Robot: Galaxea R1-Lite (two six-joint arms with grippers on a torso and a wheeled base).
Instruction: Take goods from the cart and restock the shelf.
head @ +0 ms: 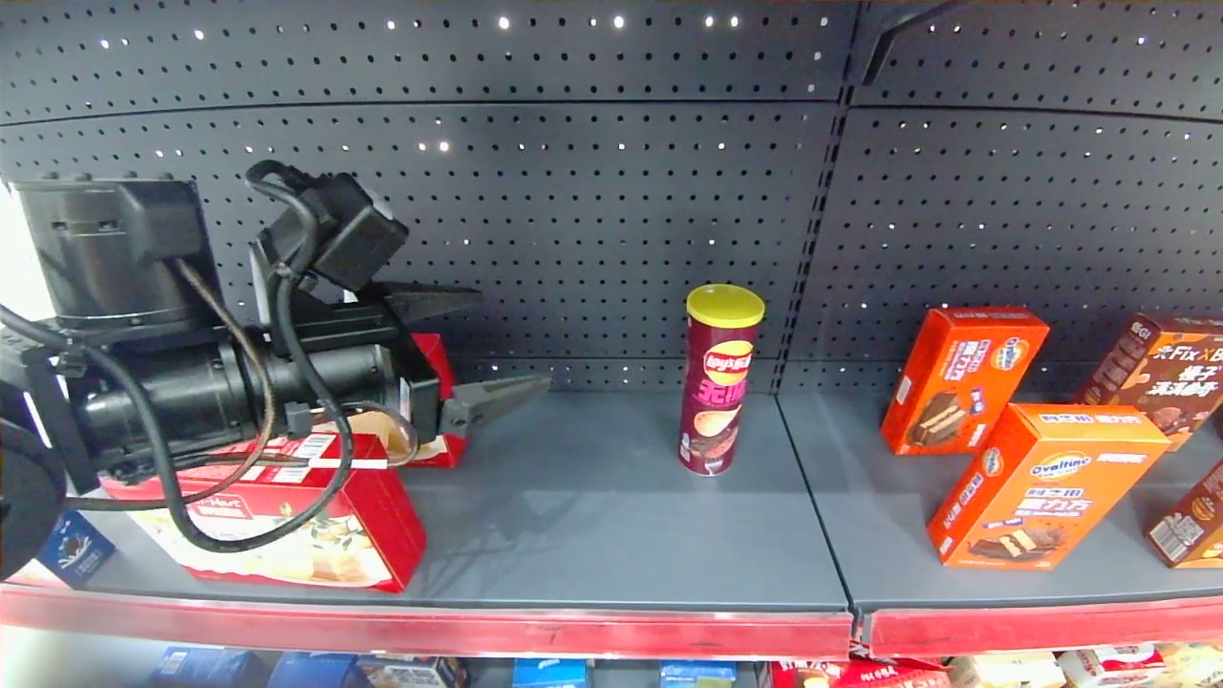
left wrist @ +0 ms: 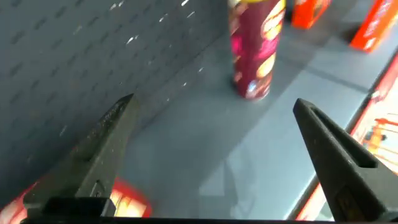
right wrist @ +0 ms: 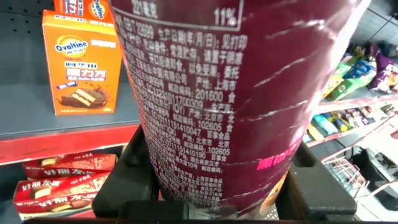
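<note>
My right hand (right wrist: 224, 196) was clamped on a maroon chip can (right wrist: 211, 93), which stood about upright like the boxes behind it, out in front of the shelf (right wrist: 37, 118). My left hand (head: 511, 339) hung wide open and empty over the shelf board, pointing at a twin can (head: 721, 382) standing farther right. Bare board lay between them.
</note>
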